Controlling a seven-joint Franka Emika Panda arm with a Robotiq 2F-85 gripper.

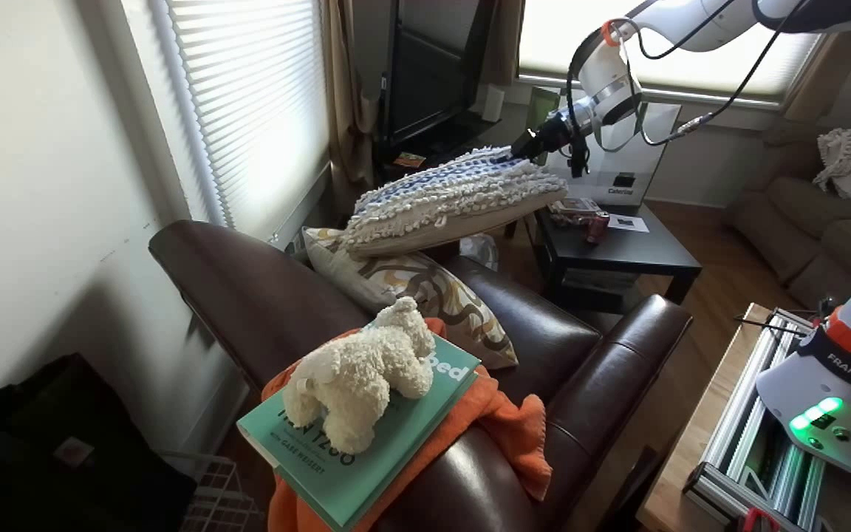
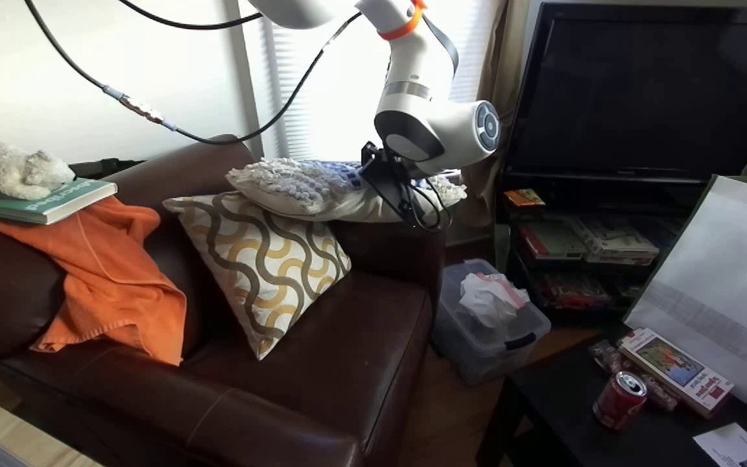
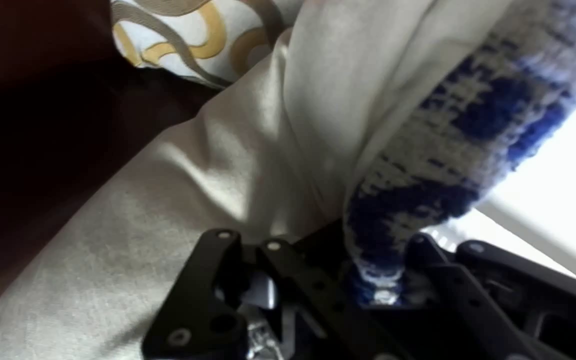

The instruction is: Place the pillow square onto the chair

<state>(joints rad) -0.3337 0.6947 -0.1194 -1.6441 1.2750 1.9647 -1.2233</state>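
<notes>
- claw (image 1: pixel 523 147) has the pillow (image 1: pixel 455 196) pinched by one edge, upper middle of the frame in an exterior view
- rest of it pokes out to the lower left, partly over the chair (image 1: pixel 614 362)

Grn bk (image 1: pixel 396 432): “bed” “TZUO” “GABE WEISERT”, robot base (image 1: pixel 835 395): “FRANKA EM”, wht bag (image 1: pixel 610 170): “Catering”

In an exterior view, the camera looks down from above, the plush toy (image 1: pixel 363 380) being near at lower middle, a window (image 1: pixel 691 70) far at upper right. In an exterior view, it looks down too, facing the television (image 2: pixel 646 91) at upper right. Both share the chair (image 2: pixel 347 324) and the pillow (image 1: pixel 455 192). The wrist view, very near, looks along the tool (image 3: pixel 378 280) at this pillow.
</notes>
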